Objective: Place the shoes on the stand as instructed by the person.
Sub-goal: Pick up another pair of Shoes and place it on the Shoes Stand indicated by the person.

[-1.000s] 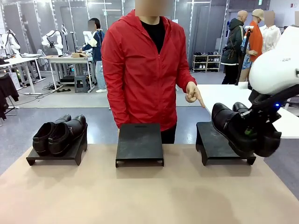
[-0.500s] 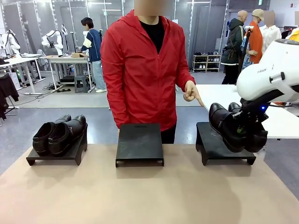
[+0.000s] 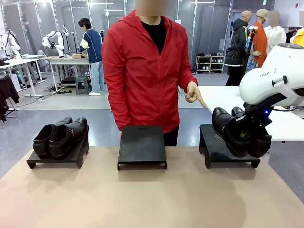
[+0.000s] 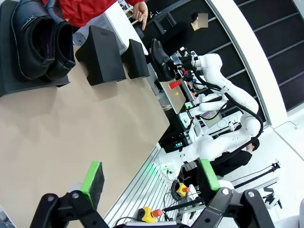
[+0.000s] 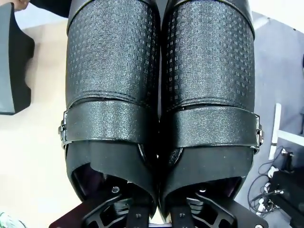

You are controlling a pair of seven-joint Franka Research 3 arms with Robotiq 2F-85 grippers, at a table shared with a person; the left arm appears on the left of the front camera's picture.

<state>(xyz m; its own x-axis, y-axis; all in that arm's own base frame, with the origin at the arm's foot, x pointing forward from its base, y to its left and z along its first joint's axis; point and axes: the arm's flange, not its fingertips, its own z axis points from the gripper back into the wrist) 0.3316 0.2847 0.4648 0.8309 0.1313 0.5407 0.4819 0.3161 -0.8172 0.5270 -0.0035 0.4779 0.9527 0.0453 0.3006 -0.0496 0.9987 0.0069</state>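
Front view across table toward person; left wrist afar, right wrist close; strapped shoes shared.

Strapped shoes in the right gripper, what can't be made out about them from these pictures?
1. Right wrist view: the strapped shoes hide the green pads of the right gripper's fingers and what lies beneath the pair.
2. Front view: the right gripper and the shoes' own bulk hide whether the soles touch the right stand.
3. Left wrist view: the pair is too small to show contact.
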